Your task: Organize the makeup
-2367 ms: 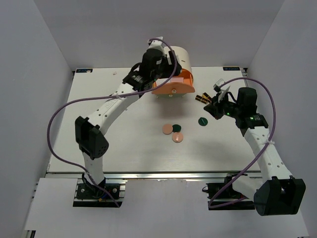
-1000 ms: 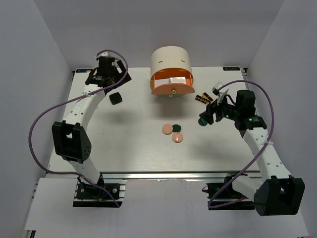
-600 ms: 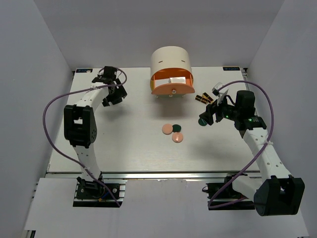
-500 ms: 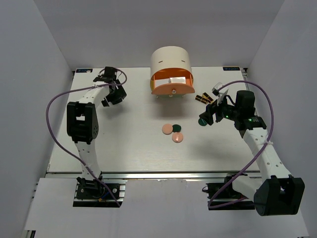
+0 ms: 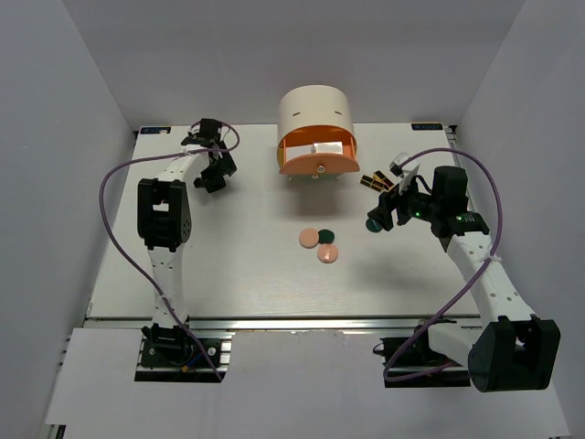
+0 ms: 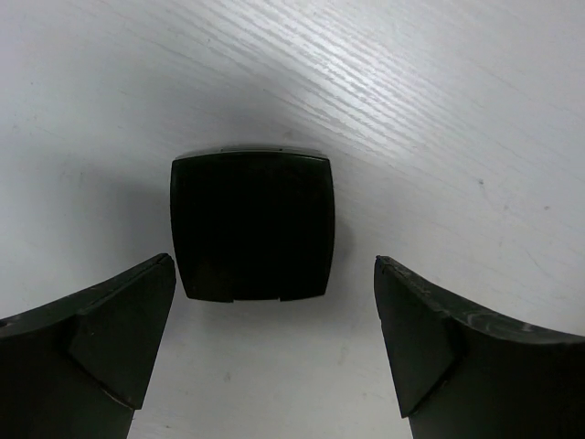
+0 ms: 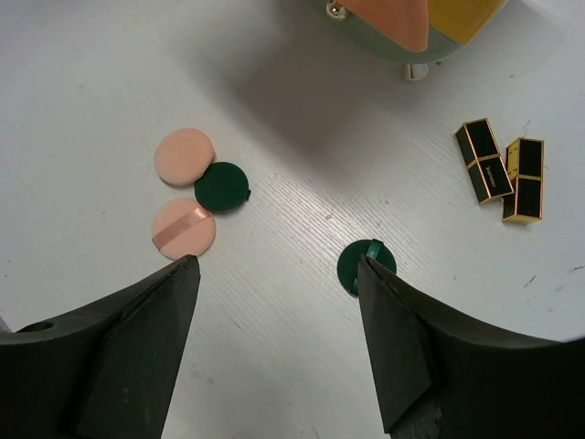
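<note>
Black square compact with rounded corners lies flat.

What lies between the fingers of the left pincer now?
A black square compact, flat on the table, lies between the fingers of the open left pincer, as the left wrist view shows.

**Left gripper and right gripper: both agape**

Left arm reaches far forward, wrist tipped downward, jaws at full spread. Right arm bends at the elbow, wrist turned inward, jaws wide, fingers pointing inward and slightly downward.
</note>
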